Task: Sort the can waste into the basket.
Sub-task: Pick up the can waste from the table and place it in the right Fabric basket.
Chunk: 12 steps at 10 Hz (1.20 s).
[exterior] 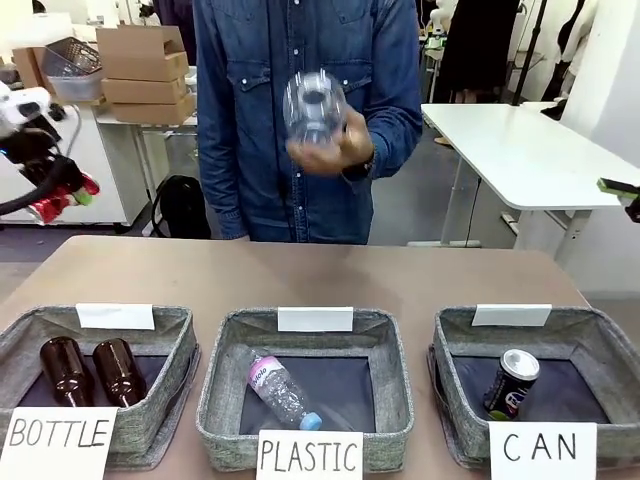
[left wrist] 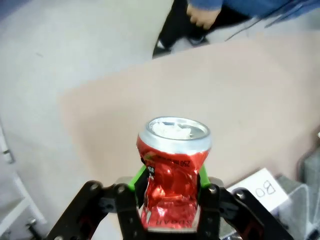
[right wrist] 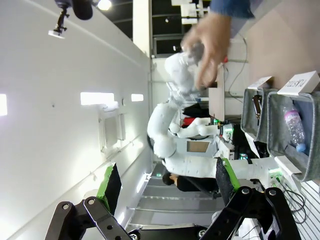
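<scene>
At the far left of the front view, raised well clear of the worktop (exterior: 300, 275), the left gripper (exterior: 60, 192) has the crushed red can (exterior: 45, 207) in its grasp; the left wrist view shows its fingers (left wrist: 137, 180) closed tight on the can's dented sides, green pads pressed to the metal, the silver top facing towards the camera, with the worktop's corner and the floor beyond it.

On the right side of the worktop stands the CAN basket (exterior: 455, 330), a blank white tag on its far rim and its card propped at the front; the dark can (exterior: 512, 382) stands inside it, tilted, just left of the middle of the dark lining; the red can is well apart from this basket, on the opposite side of the scene.

The right gripper (right wrist: 167, 182) is spread wide with nothing between its fingers (right wrist: 107, 187); a sliver of it shows at the right edge of the front view.

Across the worktop a person in a denim shirt holds a clear plastic bottle (exterior: 315, 105) at chest height; the PLASTIC basket (exterior: 225, 340) in the middle holds another clear bottle lying down, and the BOTTLE basket (exterior: 175, 325) on the left holds two brown glass bottles (exterior: 92, 372).
</scene>
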Each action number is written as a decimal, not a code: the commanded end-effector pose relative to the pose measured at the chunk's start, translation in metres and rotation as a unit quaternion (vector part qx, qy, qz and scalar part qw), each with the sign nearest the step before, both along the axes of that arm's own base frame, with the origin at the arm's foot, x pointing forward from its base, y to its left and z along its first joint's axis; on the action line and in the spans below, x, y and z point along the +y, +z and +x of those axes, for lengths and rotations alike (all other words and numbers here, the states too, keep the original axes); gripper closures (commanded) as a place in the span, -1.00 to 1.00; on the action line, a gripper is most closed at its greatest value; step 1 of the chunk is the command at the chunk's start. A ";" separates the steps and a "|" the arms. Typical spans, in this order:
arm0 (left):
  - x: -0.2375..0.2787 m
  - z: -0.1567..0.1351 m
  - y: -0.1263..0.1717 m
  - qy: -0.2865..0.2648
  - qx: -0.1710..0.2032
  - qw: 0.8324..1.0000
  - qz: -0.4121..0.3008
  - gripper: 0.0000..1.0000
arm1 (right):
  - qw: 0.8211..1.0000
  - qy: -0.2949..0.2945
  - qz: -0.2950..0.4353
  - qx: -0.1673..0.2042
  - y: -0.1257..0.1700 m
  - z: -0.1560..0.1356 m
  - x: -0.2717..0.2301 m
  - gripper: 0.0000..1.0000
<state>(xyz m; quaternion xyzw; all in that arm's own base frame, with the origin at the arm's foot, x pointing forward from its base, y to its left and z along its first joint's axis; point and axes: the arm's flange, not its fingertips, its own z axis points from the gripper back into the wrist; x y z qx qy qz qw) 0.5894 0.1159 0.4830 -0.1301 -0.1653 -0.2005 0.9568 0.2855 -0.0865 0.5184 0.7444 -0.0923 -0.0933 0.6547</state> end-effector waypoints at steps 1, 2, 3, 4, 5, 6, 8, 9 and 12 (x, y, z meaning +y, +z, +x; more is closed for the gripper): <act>-0.016 -0.092 0.013 0.010 -0.060 0.998 0.014 1.00 | 1.000 0.000 -0.003 -0.003 0.000 -0.001 0.000 -1.00; -0.019 -0.123 0.021 -0.003 -0.090 0.996 0.008 1.00 | 1.000 0.000 -0.003 -0.003 0.000 -0.001 0.000 -1.00; -0.017 -0.150 0.024 -0.049 -0.113 0.992 -0.021 1.00 | 1.000 0.000 -0.003 -0.003 0.000 -0.001 0.000 -1.00; -0.008 -0.087 0.034 0.009 -0.049 0.999 0.003 1.00 | 1.000 0.000 -0.003 -0.003 0.000 -0.001 0.000 -1.00; -0.008 -0.087 0.034 0.009 -0.049 0.999 0.003 1.00 | 1.000 0.000 -0.003 -0.003 0.000 -0.001 0.000 -1.00; -0.008 -0.087 0.034 0.009 -0.049 0.999 0.003 1.00 | 1.000 0.000 -0.003 -0.003 0.000 -0.001 0.000 -1.00; -0.008 -0.087 0.034 0.009 -0.049 0.999 0.003 1.00 | 1.000 0.000 -0.003 -0.003 0.000 -0.001 0.000 -1.00; -0.008 -0.087 0.034 0.009 -0.049 0.999 0.003 1.00 | 1.000 0.000 -0.003 -0.003 0.000 -0.001 0.000 -1.00; -0.008 -0.087 0.034 0.009 -0.049 0.999 0.003 1.00 | 1.000 0.000 -0.003 -0.003 0.000 -0.001 0.000 -1.00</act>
